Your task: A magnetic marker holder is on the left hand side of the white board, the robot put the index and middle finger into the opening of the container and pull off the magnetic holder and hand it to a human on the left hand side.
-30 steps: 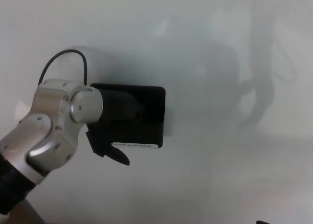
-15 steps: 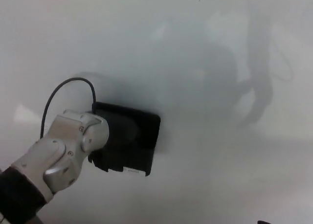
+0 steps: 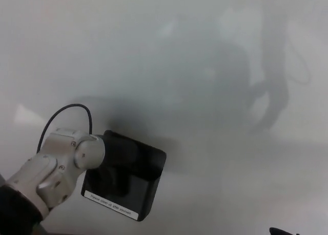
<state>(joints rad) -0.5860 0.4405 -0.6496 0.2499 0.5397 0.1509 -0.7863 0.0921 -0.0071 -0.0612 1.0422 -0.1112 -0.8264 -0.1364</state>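
The white board (image 3: pixel 205 50) filled nearly the whole head view, a pale, glossy surface with no writing visible on it. Soft grey reflections lay across its upper right part: a broad dark blur near the middle and a thinner upright shape toward the right edge, too vague to identify. A dim shadow spread on the board just above and behind the holder. Nothing of the room beyond the board could be made out.

The magnetic marker holder (image 3: pixel 146 181) sat low in the picture's left portion, a black box tilted so that its right side was higher than its lower corner. A white label strip (image 3: pixel 114 204) with small print, too blurred to read fully, ran along its lower edge. Whether the holder touched the board or stood off it could not be told.

The left hand (image 3: pixel 114 165) came in from the lower left, its silver wrist housing (image 3: pixel 61 165) against the holder's left side and a thin black cable (image 3: pixel 64 112) looping above it. The black fingers reached into the holder's dark opening and held it.

A small dark sliver (image 3: pixel 284 231) showed at the bottom right edge, unidentifiable.
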